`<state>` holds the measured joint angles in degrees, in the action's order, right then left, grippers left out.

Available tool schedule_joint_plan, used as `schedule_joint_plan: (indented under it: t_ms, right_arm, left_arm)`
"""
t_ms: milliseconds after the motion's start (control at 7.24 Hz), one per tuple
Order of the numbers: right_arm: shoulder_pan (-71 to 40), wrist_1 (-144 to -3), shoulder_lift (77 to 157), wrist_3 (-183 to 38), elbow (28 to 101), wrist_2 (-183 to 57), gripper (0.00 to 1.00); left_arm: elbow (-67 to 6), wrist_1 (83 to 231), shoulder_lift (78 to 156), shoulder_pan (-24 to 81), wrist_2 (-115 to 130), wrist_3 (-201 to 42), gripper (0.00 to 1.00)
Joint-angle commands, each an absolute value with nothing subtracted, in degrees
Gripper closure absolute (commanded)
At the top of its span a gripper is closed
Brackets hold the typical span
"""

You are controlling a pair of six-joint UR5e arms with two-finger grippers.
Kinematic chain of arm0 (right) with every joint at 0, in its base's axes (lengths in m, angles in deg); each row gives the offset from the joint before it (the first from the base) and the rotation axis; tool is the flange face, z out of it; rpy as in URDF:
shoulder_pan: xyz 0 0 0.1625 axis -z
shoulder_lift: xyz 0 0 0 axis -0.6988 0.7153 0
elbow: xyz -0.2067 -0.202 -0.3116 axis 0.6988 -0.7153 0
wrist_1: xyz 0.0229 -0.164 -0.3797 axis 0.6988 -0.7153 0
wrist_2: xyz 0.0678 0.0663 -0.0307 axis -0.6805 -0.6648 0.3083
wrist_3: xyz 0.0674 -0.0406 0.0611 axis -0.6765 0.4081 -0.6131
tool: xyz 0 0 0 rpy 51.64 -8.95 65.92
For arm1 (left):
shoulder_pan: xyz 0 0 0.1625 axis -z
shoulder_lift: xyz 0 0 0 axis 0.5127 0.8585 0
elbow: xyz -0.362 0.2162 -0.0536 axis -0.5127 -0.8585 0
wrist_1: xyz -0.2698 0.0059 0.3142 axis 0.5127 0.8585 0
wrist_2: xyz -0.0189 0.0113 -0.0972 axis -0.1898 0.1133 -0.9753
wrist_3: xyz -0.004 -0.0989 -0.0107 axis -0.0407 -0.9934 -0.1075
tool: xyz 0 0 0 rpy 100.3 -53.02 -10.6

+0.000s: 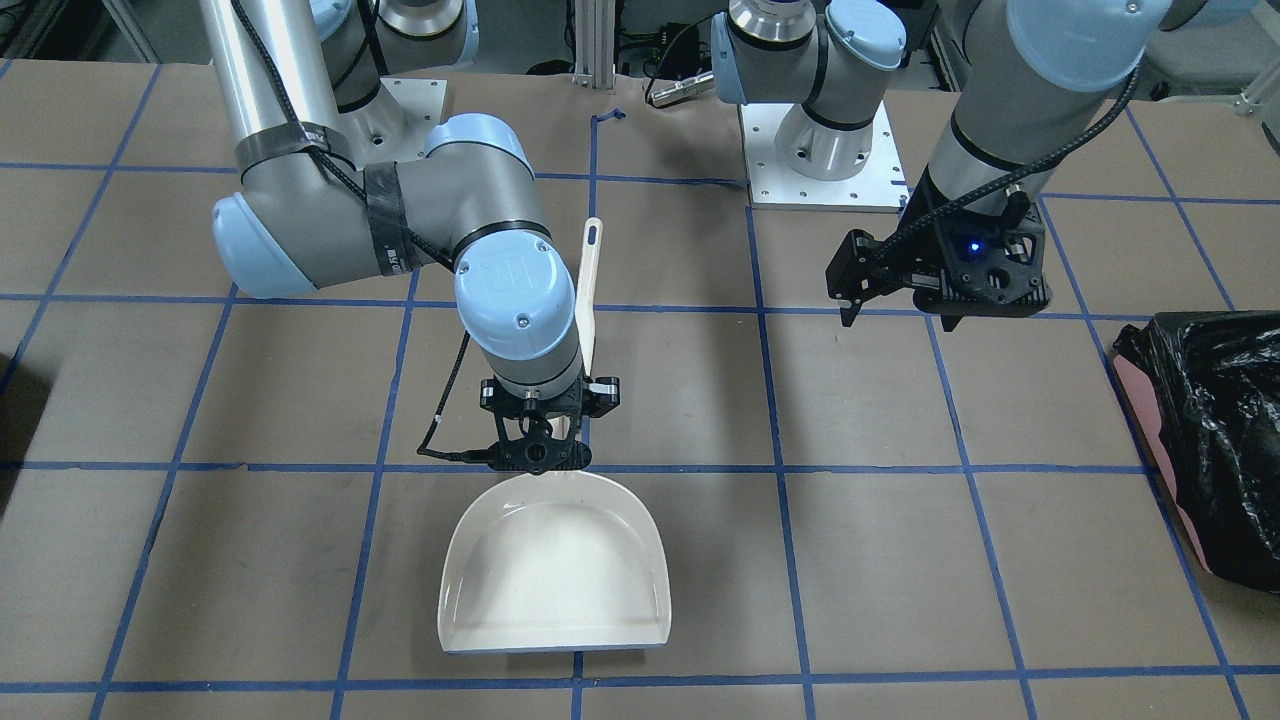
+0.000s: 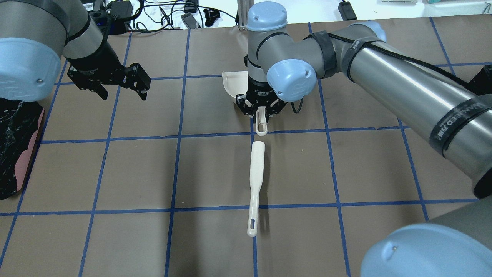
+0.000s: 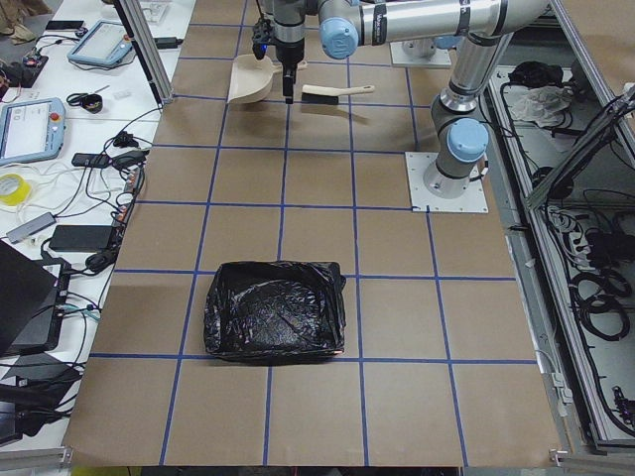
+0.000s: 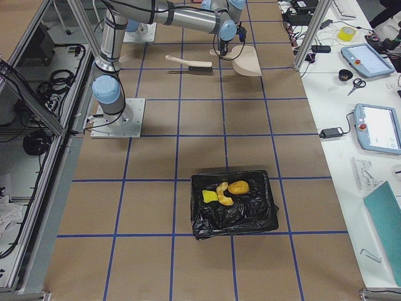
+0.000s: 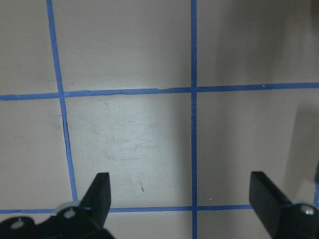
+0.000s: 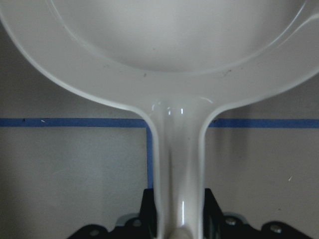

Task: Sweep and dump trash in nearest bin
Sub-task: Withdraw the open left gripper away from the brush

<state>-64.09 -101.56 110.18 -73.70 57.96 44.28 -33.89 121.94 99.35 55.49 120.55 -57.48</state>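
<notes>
**Dustpan (image 1: 555, 570) held up and empty, right hand on its handle**

My right gripper (image 1: 538, 455) is clamped on the handle (image 6: 178, 169), fingers tight against both sides. The pan is held above the table (image 1: 900, 560), mouth pointing away from me, with nothing in it that I can see. In line with the handle and nearer to me, the brush (image 2: 256, 173) lies loose on the paper, close to the handle's end but not touching it. Nobody holds it.

Over on my other side, the left gripper (image 1: 898, 312) hangs above the table with fingers spread wide and nothing between them (only bare grid squares under it in the wrist view). Further out, a black-lined bin (image 1: 1220, 450) sits at the table's end on my left. The right-end view shows a lined bin (image 4: 207, 222) with yellow scraps (image 4: 238, 187) inside; whether it is the same bin, I cannot tell.

No trash shows on the table in any view. My reading is that the sweep and dump look done. What's left is at most setting the pan down, letting go and pulling back.
</notes>
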Motion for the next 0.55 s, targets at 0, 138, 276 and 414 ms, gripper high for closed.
schedule_joint_plan:
  t_ms: [0, 138, 276, 414]
  right_arm:
    - [-64.39, -102.36, 109.22, -74.13, 59.11, 42.07, 1.0]
    - [-64.39, -103.41, 108.69, -73.87, 59.11, 42.05, 1.0]
    - [-64.39, -104.37, 108.68, -73.43, 59.11, 42.14, 1.0]
    - [-64.39, -104.82, 108.25, -73.16, 58.76, 42.14, 1.0]
  left_arm:
    - [-33.99, 121.86, 98.83, 55.11, 119.64, -56.05, 0.0]
    - [-34.08, 122.12, 98.74, 55.11, 118.77, -56.05, 0.0]
    - [-34.08, 122.13, 98.74, 55.11, 118.84, -56.05, 0.0]
    - [-34.08, 122.04, 98.56, 55.28, 118.24, -55.96, 0.0]
